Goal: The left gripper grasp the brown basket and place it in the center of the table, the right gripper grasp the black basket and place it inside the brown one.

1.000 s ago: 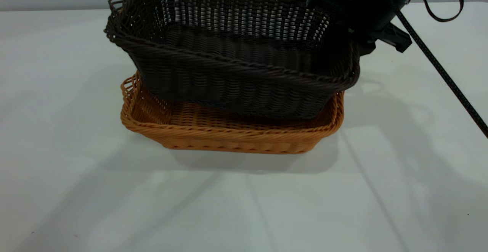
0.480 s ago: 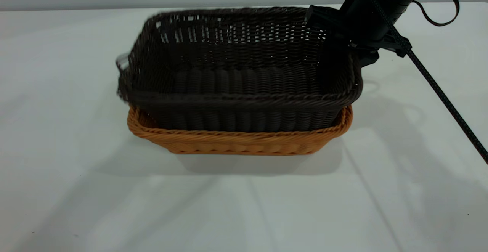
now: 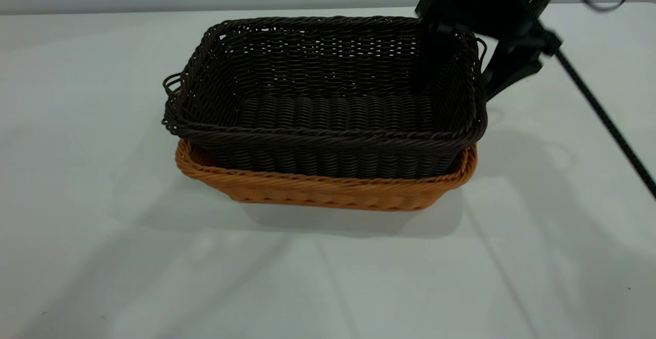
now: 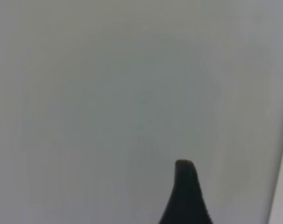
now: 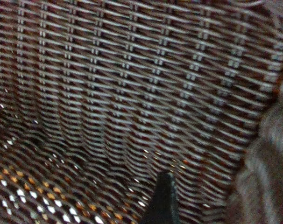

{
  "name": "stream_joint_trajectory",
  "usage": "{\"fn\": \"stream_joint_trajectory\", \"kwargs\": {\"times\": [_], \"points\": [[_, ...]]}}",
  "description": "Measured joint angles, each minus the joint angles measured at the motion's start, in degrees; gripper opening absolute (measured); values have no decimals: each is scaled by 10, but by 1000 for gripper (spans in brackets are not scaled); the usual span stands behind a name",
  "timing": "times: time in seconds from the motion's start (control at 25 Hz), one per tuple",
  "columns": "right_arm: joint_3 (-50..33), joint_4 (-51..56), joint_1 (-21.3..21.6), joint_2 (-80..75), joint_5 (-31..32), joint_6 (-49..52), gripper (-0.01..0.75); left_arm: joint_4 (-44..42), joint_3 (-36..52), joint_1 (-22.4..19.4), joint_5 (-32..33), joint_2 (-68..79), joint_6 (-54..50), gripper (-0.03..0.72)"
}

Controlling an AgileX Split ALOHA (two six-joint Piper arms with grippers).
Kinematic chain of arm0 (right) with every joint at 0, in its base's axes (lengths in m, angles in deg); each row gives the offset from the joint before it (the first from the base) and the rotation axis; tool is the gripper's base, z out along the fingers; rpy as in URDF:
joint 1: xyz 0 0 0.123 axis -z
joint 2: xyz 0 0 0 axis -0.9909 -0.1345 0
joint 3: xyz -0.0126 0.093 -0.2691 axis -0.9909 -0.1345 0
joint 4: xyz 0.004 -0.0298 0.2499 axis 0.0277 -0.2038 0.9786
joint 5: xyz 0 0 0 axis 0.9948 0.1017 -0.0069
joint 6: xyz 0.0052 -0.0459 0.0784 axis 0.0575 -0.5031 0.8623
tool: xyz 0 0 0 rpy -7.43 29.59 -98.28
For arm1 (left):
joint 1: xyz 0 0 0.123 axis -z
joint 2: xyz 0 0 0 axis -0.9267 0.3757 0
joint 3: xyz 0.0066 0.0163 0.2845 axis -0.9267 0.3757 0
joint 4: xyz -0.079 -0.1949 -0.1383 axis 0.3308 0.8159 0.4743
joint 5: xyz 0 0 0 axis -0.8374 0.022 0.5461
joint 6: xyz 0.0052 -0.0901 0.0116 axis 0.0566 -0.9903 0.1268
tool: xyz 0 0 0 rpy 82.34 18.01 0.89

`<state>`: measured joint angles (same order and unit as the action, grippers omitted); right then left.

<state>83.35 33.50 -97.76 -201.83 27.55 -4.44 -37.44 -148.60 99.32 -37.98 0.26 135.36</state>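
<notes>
The black basket (image 3: 328,98) sits level, nested inside the brown basket (image 3: 328,193), near the middle of the table (image 3: 328,277). My right gripper (image 3: 458,87) is open astride the black basket's right end wall. One finger is inside the basket and the other is outside, both clear of the wicker. The right wrist view shows the black basket's weave (image 5: 132,84) close up behind one fingertip (image 5: 164,196). My left gripper (image 4: 184,186) is out of the exterior view and hangs over bare table, holding nothing.
The right arm's black cable (image 3: 605,118) slants down across the table at the right. Open tabletop lies all round the stacked baskets.
The black basket has come down from a tilted, lifted pose and settled level into the brown one. The right gripper has let go of its end wall and risen a little.
</notes>
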Motion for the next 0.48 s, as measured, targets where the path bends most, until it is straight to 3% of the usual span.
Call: {"fn": "stream_joint_trajectory", "kwargs": {"times": [0.28,0.48], "points": [[0,-75,0,84,37,15,570,0,0,0,20,-67,0,500],[0,-112,0,192,98,29,564,0,0,0,128,-146,-28,500]]}}
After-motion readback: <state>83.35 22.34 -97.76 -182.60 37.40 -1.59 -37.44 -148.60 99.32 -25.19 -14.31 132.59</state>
